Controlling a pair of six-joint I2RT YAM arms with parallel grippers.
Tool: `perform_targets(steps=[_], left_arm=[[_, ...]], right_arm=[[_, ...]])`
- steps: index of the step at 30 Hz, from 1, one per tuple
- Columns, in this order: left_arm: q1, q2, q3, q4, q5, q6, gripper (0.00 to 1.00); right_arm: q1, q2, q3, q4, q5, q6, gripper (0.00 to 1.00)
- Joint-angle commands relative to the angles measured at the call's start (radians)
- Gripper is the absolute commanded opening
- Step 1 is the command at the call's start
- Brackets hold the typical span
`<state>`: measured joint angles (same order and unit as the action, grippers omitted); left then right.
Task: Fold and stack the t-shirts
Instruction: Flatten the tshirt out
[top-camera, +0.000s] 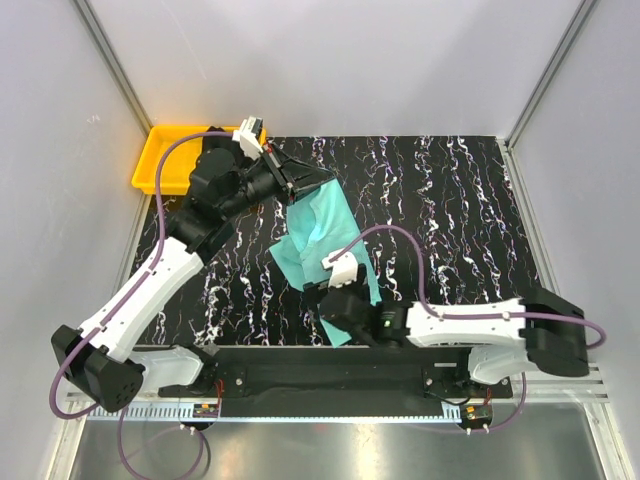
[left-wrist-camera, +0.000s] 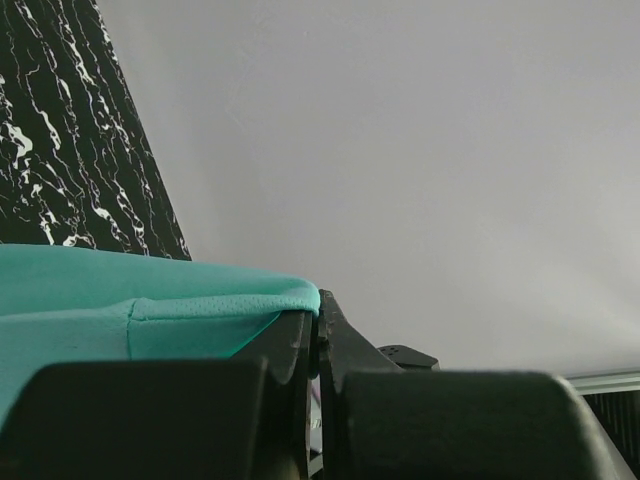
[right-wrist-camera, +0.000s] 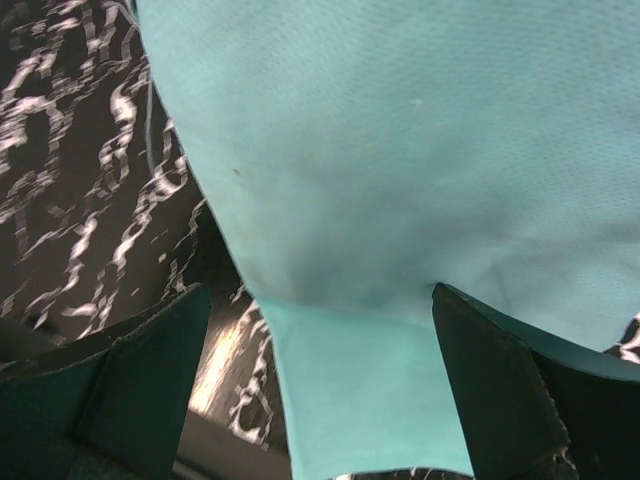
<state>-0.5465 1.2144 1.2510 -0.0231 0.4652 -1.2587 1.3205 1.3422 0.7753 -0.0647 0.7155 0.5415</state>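
In the top view, the right gripper (top-camera: 335, 305) and its wrist cover only part of the near half of the plain turquoise cloth t-shirt (top-camera: 322, 228), so we can still see its near end. The left arm hides part of the yellow plastic tray (top-camera: 160, 165). From the left wrist, the shirt runs off the left edge. From the right wrist, it spills past the top and right edges, and the dark fingers (right-wrist-camera: 130, 380) look blurred to us.
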Motion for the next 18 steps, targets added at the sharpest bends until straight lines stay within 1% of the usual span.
perform_targets(steps=[1,3,5,8,9,10,12,13,15,16,17,18], left_arm=[[-0.003,-0.032,0.039,0.028,0.036,-0.028,0.0],[-0.003,-0.039,0.037,0.026,0.035,-0.031,0.0],[-0.003,-0.052,0.036,0.0,0.032,-0.028,0.0],[-0.004,-0.07,0.036,-0.024,0.032,-0.015,0.0],[-0.004,-0.075,0.036,-0.032,0.032,-0.011,0.0],[-0.004,-0.081,0.027,-0.037,0.029,-0.01,0.0],[-0.004,-0.098,0.016,-0.04,0.027,-0.01,0.0],[-0.003,-0.104,0.005,-0.04,0.026,-0.01,0.0],[-0.003,-0.121,-0.002,-0.049,0.018,0.004,0.0],[-0.003,-0.127,-0.002,-0.064,0.013,0.011,0.0],[-0.003,-0.13,-0.002,-0.07,0.01,0.025,0.0],[-0.003,-0.133,-0.005,-0.072,0.01,0.028,0.0]], right_arm=[[0.037,0.089,0.077,0.055,0.309,-0.011,1.0],[0.042,0.127,0.1,0.055,0.354,0.001,1.0],[0.042,0.146,0.104,0.104,0.374,0.015,1.0],[0.04,0.152,0.102,0.108,0.417,0.026,0.85],[0.036,0.146,0.093,0.109,0.424,0.026,0.76],[0.033,0.14,0.085,0.115,0.426,0.022,0.7],[0.02,0.114,0.065,0.12,0.43,0.014,0.53],[0.01,0.101,0.059,0.123,0.427,-0.004,0.33],[0.003,0.054,0.039,0.124,0.412,-0.037,0.19],[0.0,0.035,0.033,0.126,0.409,-0.069,0.04],[0.0,0.013,0.024,0.128,0.403,-0.084,0.0],[0.0,-0.039,0.006,0.128,0.389,-0.098,0.0]])
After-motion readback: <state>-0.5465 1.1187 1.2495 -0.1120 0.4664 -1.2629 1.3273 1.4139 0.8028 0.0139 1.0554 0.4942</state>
